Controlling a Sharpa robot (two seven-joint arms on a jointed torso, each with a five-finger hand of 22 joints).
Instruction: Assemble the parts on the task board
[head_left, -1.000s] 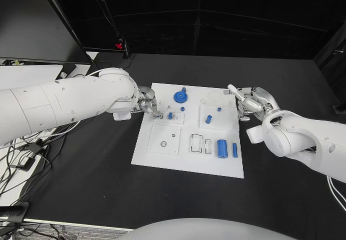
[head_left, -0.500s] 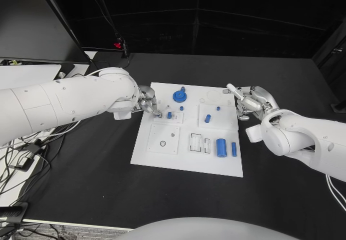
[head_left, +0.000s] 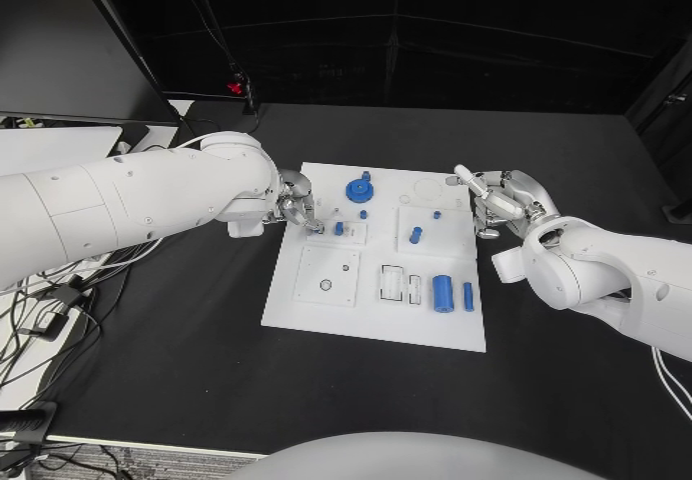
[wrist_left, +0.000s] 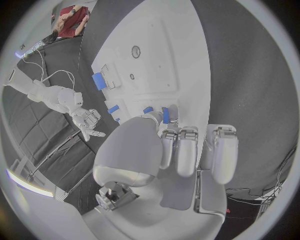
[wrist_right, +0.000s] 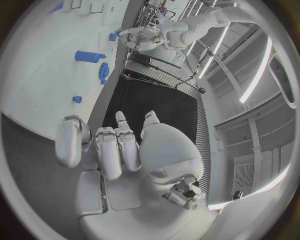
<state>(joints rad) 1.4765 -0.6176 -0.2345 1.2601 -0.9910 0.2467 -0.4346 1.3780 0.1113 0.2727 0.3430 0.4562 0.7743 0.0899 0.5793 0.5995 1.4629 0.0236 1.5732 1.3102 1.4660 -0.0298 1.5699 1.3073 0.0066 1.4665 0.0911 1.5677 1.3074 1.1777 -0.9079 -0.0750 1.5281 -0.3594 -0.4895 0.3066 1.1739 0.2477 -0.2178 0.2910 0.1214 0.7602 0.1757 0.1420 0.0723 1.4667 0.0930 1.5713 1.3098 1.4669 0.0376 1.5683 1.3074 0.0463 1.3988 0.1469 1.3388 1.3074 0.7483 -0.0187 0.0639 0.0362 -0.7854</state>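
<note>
Judging by your left hand (head_left: 299, 212) pinching a small blue peg (head_left: 339, 229) at the white board (head_left: 378, 322), with loose cylinders (head_left: 443, 295) lying nearer you and your right hand (head_left: 495, 204) empty, most assembly remains.

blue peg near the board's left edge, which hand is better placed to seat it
Left. The left hand is already at the blue peg, fingers right beside it; the right hand sits off the board's right edge.
</note>
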